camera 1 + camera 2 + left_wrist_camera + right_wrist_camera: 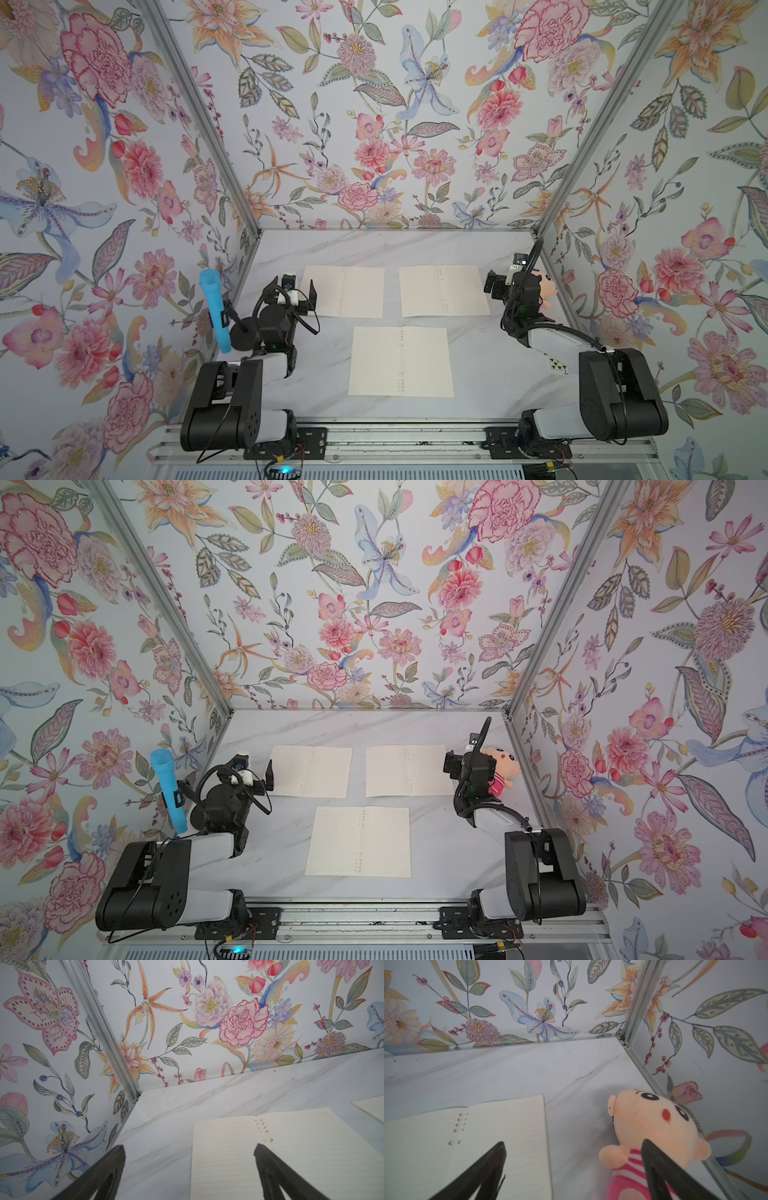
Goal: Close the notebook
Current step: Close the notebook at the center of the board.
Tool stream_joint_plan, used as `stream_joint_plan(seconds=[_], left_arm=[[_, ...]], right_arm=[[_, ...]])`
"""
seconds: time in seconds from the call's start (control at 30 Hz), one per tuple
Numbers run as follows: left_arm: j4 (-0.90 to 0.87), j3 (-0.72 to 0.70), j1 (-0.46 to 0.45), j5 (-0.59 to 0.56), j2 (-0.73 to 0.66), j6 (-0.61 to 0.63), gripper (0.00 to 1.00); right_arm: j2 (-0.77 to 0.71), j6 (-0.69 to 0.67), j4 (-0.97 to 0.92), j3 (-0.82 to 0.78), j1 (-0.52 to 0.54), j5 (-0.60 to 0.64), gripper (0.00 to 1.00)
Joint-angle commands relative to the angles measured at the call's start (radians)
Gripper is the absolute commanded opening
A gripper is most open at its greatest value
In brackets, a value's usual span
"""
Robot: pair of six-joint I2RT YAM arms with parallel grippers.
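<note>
Three cream lined notebooks lie open and flat on the marble table in both top views: one at the back left [343, 291], one at the back right [444, 290], one nearer the front [401, 360]. My left gripper [311, 293] is open at the outer edge of the back left notebook [291, 1147], its jaws wide and empty [189, 1147]. My right gripper [492, 286] is open just beyond the outer edge of the back right notebook [488, 1136], nothing between its fingers [574, 1142].
A plush doll [654, 1126] in a pink striped top lies against the right wall, close to my right gripper. A blue microphone [214, 309] on a black stand is by the left wall. A playing card [557, 365] lies under the right arm. Flowered walls enclose three sides.
</note>
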Motion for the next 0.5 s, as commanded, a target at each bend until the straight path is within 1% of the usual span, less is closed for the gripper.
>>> stream_joint_plan(seconds=[0.0,0.03,0.1,0.17,0.2,0.3,0.4,0.47], left_arm=[[-0.223,0.08,-0.005,0.036,-0.019,-0.016,1.0],[-0.284,0.111,-0.004,0.039,-0.017,-0.016,1.0],[-0.386,0.176,-0.005,0.058,-0.006,0.003,1.0],[-0.47,0.231,-0.004,0.079,0.004,0.016,1.0],[-0.506,0.257,-0.004,0.087,0.01,0.022,1.0],[-0.59,0.325,-0.002,0.102,0.026,0.031,1.0],[-0.688,0.404,-0.002,0.125,0.063,0.041,1.0],[-0.748,0.453,0.003,0.145,0.096,0.042,1.0]], right_arm=[[0.056,0.183,-0.48,0.203,0.052,0.138,1.0],[0.078,0.192,-0.551,0.256,0.089,0.166,1.0],[0.102,0.197,-0.602,0.312,0.169,0.217,1.0],[0.114,0.205,-0.628,0.356,0.237,0.183,1.0],[0.122,0.219,-0.64,0.379,0.265,0.14,1.0],[0.157,0.277,-0.649,0.443,0.318,-0.05,1.0],[0.221,0.354,-0.637,0.518,0.362,-0.225,0.99],[0.279,0.388,-0.636,0.581,0.395,-0.302,0.96]])
